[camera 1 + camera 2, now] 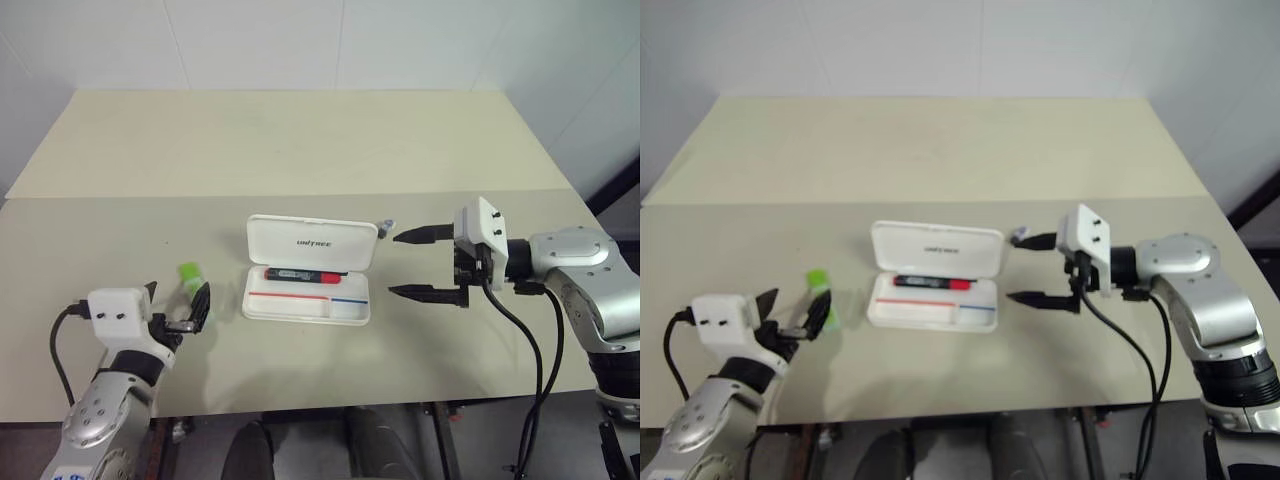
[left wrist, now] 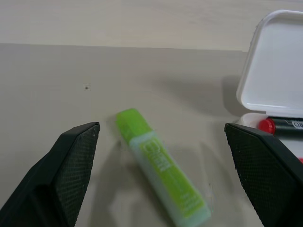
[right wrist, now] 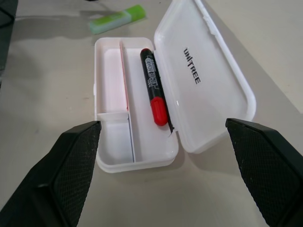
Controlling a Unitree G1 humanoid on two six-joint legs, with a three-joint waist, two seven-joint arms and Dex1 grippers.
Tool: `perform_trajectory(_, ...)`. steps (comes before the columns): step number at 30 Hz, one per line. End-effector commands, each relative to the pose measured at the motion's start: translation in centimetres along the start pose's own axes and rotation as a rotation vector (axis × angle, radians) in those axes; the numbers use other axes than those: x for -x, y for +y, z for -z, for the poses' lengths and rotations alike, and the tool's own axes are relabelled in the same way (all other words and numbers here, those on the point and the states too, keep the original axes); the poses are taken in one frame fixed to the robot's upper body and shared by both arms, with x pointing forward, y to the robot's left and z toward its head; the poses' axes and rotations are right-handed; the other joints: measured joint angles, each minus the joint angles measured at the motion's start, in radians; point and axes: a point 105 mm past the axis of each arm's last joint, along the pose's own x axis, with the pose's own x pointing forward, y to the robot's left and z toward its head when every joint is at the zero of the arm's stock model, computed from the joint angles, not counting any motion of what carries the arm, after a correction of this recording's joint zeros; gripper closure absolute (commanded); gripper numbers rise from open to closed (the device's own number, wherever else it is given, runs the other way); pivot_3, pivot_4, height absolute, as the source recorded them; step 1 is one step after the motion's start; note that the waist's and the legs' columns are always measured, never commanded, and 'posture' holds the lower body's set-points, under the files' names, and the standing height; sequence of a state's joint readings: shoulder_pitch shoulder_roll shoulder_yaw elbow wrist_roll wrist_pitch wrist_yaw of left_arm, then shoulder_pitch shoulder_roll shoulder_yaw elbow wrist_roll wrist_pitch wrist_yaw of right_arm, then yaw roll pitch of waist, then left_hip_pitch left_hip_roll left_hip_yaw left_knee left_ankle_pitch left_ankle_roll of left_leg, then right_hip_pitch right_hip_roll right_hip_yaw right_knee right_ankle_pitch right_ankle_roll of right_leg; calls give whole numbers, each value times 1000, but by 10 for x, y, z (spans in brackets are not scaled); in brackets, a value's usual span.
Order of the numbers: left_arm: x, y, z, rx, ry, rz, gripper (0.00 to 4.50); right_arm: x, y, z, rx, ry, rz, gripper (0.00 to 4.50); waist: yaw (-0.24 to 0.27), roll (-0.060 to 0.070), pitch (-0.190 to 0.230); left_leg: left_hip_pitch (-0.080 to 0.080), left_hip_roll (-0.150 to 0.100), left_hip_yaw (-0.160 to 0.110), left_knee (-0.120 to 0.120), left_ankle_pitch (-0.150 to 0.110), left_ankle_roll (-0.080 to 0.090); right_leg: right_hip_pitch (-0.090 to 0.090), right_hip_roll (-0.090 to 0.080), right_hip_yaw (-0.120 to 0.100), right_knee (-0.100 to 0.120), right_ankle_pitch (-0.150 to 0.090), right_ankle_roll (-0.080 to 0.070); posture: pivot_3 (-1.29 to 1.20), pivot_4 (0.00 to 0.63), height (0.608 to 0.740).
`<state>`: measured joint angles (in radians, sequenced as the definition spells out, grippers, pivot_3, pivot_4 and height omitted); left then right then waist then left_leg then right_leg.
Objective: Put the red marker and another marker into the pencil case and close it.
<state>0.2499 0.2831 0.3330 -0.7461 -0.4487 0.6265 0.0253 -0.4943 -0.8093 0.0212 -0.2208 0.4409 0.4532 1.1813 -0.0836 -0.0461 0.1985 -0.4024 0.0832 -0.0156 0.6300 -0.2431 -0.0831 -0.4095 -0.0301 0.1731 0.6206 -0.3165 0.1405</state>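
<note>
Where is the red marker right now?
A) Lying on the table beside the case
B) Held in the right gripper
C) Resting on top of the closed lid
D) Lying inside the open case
D: the red marker lies inside the open pencil case, lid up.

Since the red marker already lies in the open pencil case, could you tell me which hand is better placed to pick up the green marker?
The left hand: it is open with the green marker lying on the table between its fingers. The right hand, also open, hangs beyond the far side of the pencil case.

Beige table (image 1: 300,150), white walls (image 1: 250,40)
</note>
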Motion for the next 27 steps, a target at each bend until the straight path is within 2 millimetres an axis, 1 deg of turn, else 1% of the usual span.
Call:
perform_trajectory(1,-11,3,6,-2,39,-30,0,6,-7,-12,50,-35,57,37,1,0,0,0,0,0,0,0,0,0,0,0,0,0,0,0,150,740)
perform_trajectory(4,-18,8,10,10,84,-64,0,8,-8,-11,49,-32,74,37,1,0,0,0,0,0,0,0,0,0,0,0,0,1,1,0,150,740)
perform_trajectory(5,-20,7,10,19,89,-60,0,9,-8,-11,47,-33,79,37,1,0,0,0,0,0,-1,0,0,0,0,0,0,1,2,0,150,740)
perform_trajectory(8,-28,1,22,2,175,-36,0,15,-5,-10,24,-36,89,37,3,0,0,0,0,0,-1,0,0,0,0,0,0,1,3,0,150,740)
perform_trajectory(14,-36,-5,29,-21,261,-20,0,41,9,-6,-40,-104,126,37,25,0,0,0,-1,-1,-1,0,-1,0,0,0,0,2,3,0,150,740)
perform_trajectory(18,-41,-6,34,-42,299,-15,0,58,31,8,-69,-95,112,37,32,0,0,0,-1,-1,0,0,-1,1,0,0,0,1,3,0,150,740)
perform_trajectory(21,-45,-5,39,-65,341,-15,0,64,47,15,-75,-75,72,37,31,1,-1,2,-1,-1,1,0,-1,2,0,0,0,2,3,0,150,740)
perform_trajectory(23,-48,-6,40,-77,352,-15,0,65,52,14,-80,-82,63,37,27,1,-1,6,-2,-1,1,1,0,5,0,1,0,3,2,0,150,740)
perform_trajectory(25,-51,-7,43,-92,391,-20,0,66,56,12,-88,-98,60,37,22,0,0,15,-3,-2,1,1,-1,14,1,3,-3,4,1,0,150,740)
perform_trajectory(26,-52,-6,46,-100,415,-25,188,66,57,11,-94,-104,60,7,18,0,-1,19,-3,-4,2,0,-2,15,1,3,-6,5,0,0,150,740)
perform_trajectory(27,-52,-5,49,-108,440,-37,402,66,58,11,-99,-107,59,0,14,3,-2,20,-3,-7,4,-2,-5,16,3,2,-15,7,-1,0,150,740)
